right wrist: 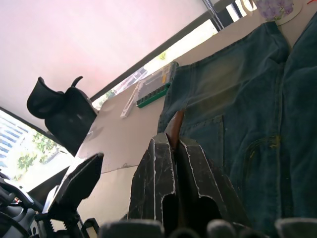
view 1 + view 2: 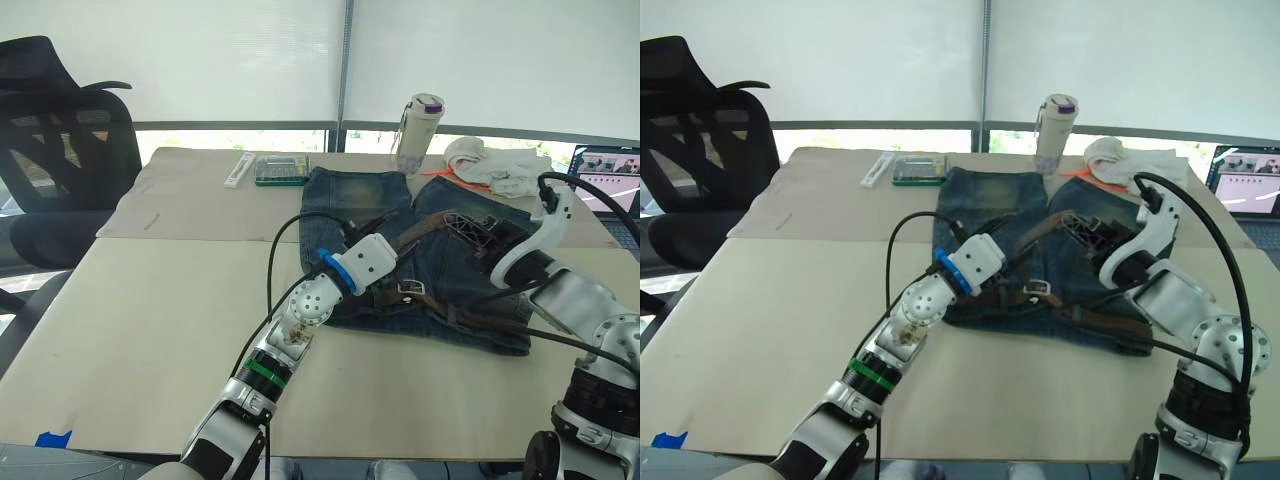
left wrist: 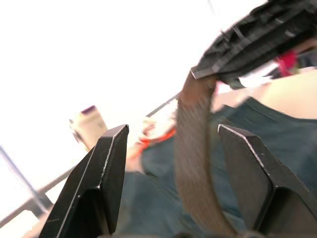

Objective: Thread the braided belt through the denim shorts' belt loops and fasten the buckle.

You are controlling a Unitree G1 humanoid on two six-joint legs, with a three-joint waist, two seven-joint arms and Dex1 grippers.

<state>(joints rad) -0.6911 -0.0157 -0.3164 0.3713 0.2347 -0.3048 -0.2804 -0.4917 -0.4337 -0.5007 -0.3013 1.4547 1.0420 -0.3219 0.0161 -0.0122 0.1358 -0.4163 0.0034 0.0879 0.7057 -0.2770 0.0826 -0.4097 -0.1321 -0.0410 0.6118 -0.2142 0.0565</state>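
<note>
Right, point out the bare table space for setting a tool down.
Free: the beige table left of the blue denim shorts, and the near strip in front of them. Crowded: the far edge, with the green box, white bottle and white cloth.

Bright window backlight; left wrist view overexposed and blurred.

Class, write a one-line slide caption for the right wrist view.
Right gripper shut on the braided belt above the denim shorts on the table.
</note>
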